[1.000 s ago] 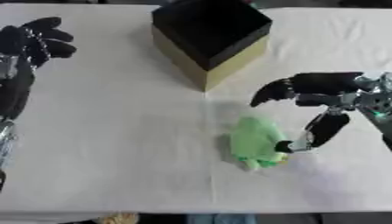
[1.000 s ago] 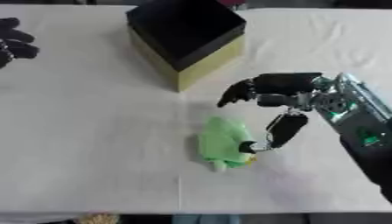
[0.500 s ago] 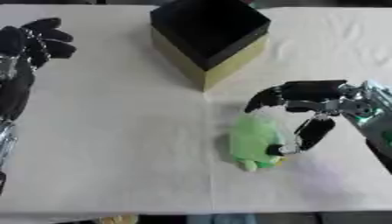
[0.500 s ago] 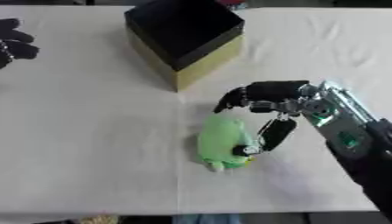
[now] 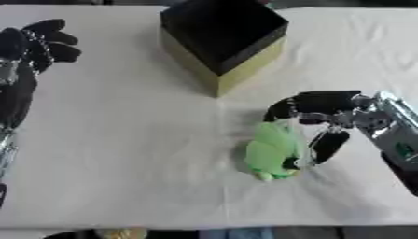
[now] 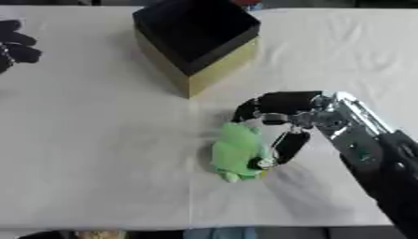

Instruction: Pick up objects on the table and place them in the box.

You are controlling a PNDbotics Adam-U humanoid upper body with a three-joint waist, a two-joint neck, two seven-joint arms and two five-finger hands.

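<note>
A soft green object (image 5: pixel 274 148) lies on the white table (image 5: pixel 122 140), right of centre. My right hand (image 5: pixel 326 112) reaches over it from the right: the fingers (image 5: pixel 282 106) arch above its far end and the thumb (image 5: pixel 328 145) presses against its right side, so the hand half encloses it without closing. An open box (image 5: pixel 222 37) with black inside and yellow walls stands at the far centre, up and left of the green object. At the far left my left hand (image 5: pixel 32 44) rests with fingers relaxed, away from everything.
A small yellowish thing (image 5: pixel 118 232) shows below the table's near edge. The cloth between the box and my left arm is bare.
My right hand has moved lower, still arching over the green object with the thumb against its side. The left hand has stayed put.
</note>
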